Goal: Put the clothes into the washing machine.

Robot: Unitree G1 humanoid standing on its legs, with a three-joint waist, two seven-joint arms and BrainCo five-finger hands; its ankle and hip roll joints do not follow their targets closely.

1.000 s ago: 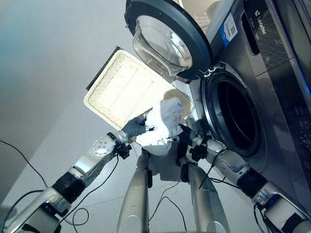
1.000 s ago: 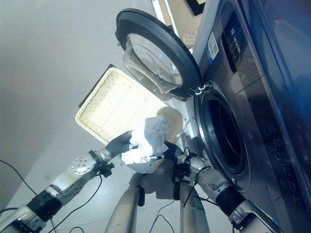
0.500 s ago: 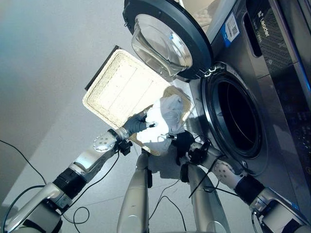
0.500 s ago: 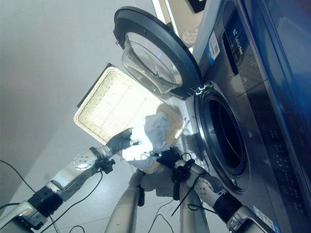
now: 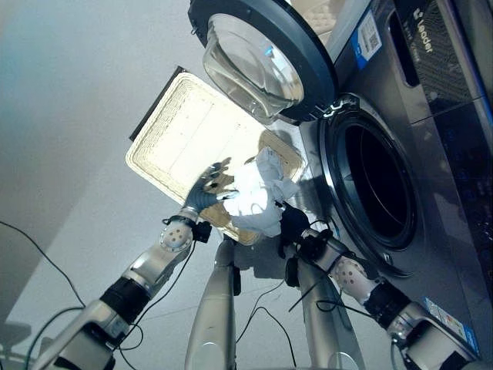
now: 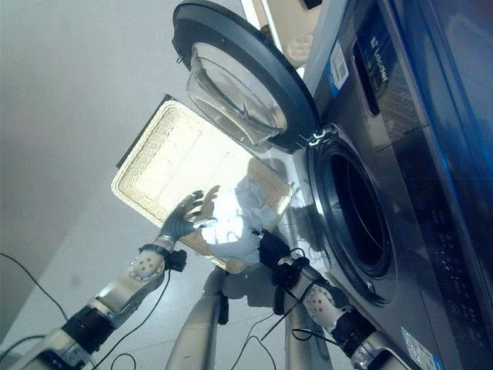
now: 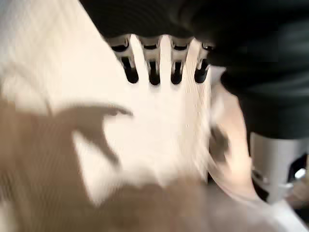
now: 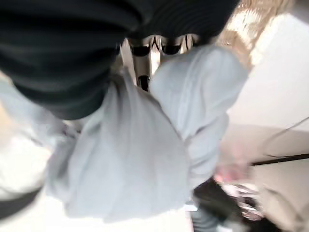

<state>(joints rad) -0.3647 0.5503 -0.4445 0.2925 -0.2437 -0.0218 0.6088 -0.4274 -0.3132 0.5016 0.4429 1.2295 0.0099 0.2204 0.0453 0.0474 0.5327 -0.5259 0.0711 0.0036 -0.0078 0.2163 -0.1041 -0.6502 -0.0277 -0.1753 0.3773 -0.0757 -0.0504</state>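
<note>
Task barely begun: white cloth point(image 5: 258, 199) bunched at basket point(image 5: 173, 131) corner, beside washer point(image 5: 400, 146), drum point(image 5: 377, 185) dark, nothing seen inside. Door point(image 5: 262, 54) swung wide. Left hand point(image 6: 189, 217) spread flat over basket, nothing held. Right hand point(image 5: 293, 225) against cloth, fingers buried, gripping it. Cloth soft, crumpled; basket woven, rectangular, shallow; door glass domed.

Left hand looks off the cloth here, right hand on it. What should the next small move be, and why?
Probably the right hand should carry the pale garment toward the open drum. Its fingers are bunched in the cloth, the left hand is spread open over the wicker basket, and the washing machine door is swung wide.
</note>
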